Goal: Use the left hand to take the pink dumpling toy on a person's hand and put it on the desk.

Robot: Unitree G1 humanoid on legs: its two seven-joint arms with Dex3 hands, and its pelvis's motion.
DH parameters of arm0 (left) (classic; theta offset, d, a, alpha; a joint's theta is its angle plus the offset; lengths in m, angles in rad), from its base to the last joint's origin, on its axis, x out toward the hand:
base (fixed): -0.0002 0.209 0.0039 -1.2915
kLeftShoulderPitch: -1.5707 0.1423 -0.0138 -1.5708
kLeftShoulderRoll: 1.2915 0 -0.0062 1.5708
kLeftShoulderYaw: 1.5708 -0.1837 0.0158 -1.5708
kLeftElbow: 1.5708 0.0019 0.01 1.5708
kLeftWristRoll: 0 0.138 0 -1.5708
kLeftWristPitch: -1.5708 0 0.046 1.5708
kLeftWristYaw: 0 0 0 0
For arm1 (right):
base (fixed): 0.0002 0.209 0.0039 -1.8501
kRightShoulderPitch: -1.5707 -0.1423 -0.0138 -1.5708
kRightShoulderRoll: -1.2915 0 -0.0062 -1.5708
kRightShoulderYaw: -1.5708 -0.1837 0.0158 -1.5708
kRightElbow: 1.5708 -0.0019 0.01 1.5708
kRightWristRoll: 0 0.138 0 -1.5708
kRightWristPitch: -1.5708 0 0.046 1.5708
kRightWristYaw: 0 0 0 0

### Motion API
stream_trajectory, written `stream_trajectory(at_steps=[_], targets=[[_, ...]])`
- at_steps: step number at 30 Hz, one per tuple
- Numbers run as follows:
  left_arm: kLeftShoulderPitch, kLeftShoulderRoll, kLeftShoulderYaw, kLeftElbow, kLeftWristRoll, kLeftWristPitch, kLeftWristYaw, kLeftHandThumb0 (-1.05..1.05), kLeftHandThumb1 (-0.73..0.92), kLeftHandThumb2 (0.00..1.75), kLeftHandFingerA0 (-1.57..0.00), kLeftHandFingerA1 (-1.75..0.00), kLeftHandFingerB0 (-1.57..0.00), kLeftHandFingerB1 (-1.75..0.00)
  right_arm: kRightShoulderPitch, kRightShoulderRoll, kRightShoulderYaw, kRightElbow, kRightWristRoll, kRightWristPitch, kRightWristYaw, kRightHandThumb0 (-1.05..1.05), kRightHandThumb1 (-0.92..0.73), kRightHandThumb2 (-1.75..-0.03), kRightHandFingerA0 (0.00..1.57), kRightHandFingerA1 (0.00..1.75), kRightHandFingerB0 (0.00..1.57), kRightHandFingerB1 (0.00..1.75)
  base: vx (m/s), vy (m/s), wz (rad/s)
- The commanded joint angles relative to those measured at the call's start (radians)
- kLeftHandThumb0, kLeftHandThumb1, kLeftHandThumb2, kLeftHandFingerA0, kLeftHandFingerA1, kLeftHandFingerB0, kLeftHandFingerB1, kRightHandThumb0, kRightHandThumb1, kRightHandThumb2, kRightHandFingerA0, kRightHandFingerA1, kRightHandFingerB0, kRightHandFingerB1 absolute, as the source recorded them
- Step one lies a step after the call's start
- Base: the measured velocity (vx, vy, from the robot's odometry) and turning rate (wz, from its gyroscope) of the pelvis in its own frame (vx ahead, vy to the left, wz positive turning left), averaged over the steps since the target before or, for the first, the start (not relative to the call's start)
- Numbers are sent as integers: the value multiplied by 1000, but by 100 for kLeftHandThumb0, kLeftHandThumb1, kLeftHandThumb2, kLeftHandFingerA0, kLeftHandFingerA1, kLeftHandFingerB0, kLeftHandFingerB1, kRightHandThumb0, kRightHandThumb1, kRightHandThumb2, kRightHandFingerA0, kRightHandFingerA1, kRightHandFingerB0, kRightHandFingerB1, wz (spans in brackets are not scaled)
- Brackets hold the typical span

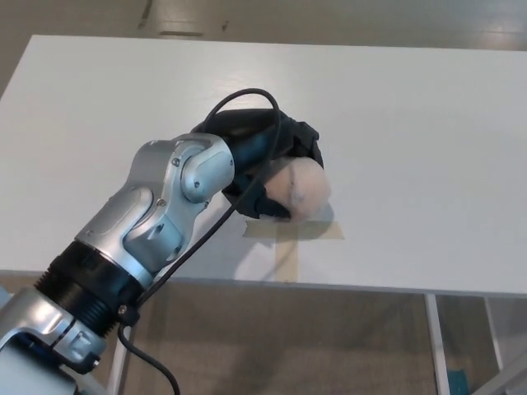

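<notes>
My left hand (268, 164) is shut on the pale pink dumpling toy (300, 188), black fingers wrapped over its top and left side. The toy is held just above the white desk (395, 107), near its front edge, over a tan tape mark (288, 234). My silver left forearm (156, 222) comes in from the lower left. No person's hand shows in the head view. My right hand is out of view.
The desk's front edge (370, 290) runs across the lower part of the picture, with floor and a table leg (436, 341) below it. A black cable (239, 103) loops over my wrist.
</notes>
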Motion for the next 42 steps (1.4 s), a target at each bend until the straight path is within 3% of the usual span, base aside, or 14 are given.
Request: stream_trajectory(at_steps=[1, 10, 12, 16, 17, 18, 22, 23, 25, 27, 29, 30, 33, 42], targets=[[6, -7, 13, 8, 27, -30, 8, -22, 78, 64, -67, -157, -74, -105, 9, -4, -7, 0, 7, 9, 10, -24, -68, -61, 59, 44, 50, 41, 0, 0, 0], [-64, 1, 60, 6, 20, -38, -16, -22, 78, 64, -67, -157, -70, -113, 0, -3, -4, 2, 5, 25, 26, -24, -68, -61, 58, 44, 50, 41, 0, 0, 0], [-97, 13, 83, -16, 12, -30, -39, -23, 77, 66, -72, -152, -87, -63, -3, -4, -1, 2, 3, 27, 28, -24, -68, -61, 58, 43, 50, 41, 0, 0, 0], [-138, 58, 139, -59, -5, -44, -57, -26, 77, 63, -84, -115, -67, -45, -3, -6, 1, 1, 0, 25, 25, -25, -68, -61, 57, 43, 50, 41, 0, 0, 0], [-142, 77, 175, -59, -21, -63, -44, -25, 78, 66, -75, -144, -71, -48, -1, -9, 1, 1, 0, 22, 22, -25, -68, -61, 57, 43, 49, 41, 0, 0, 0], [-142, 90, 194, -56, -30, -78, -36, -24, 77, 65, -69, -153, -82, -56, 0, -10, 1, 1, -1, 22, 20, -25, -68, -61, 57, 43, 49, 41, 0, 0, 0], [-141, 106, 220, -47, -39, -100, -29, -25, 76, 66, -71, -150, -84, -66, 2, -9, 1, 0, -1, 21, 17, -25, -69, -61, 58, 43, 49, 41, 0, 0, 0], [-137, 155, 266, -44, -41, -128, -16, -26, 78, 63, -91, -99, -69, -46, 5, -11, 3, 0, -3, 16, 16, -25, -69, -61, 57, 43, 50, 41, 0, 0, 0], [-135, 168, 282, -44, -42, -135, -14, -26, 78, 63, -91, -99, -69, -46, 4, -11, 1, 0, -2, 15, 15, -25, -69, -61, 57, 43, 50, 41, 0, 0, 0], [-123, 197, 313, -34, -50, -141, -13, -27, 77, 65, -73, -130, -83, -65, 9, -12, 2, 0, -2, 12, 16, -25, -69, -61, 57, 43, 50, 41, 0, 0, 0], [-106, 229, 342, -21, -58, -141, -24, -19, 75, 63, -82, -119, -84, -68, 12, -12, 0, 0, 0, 10, 16, -25, -69, -61, 57, 43, 49, 41, 0, 0, 0], [-87, 248, 352, -12, -59, -144, -33, -28, 78, 63, -88, -91, -84, -58, 13, -12, -1, 0, 0, 11, 15, -25, -69, -61, 58, 43, 49, 41, 0, 0, 0], [-40, 287, 373, 1, -70, -172, -40, -27, 77, 64, -77, -122, -83, -72, 14, -12, 0, 2, -1, 12, 15, -25, -69, -61, 58, 44, 48, 40, 0, 0, 0], [45, 352, 378, 135, -41, -265, 29, -28, 77, 64, -70, -135, -84, -62, 12, -14, 3, 2, -4, 12, 16, -25, -69, -61, 58, 44, 47, 40, 0, 0, 0]])
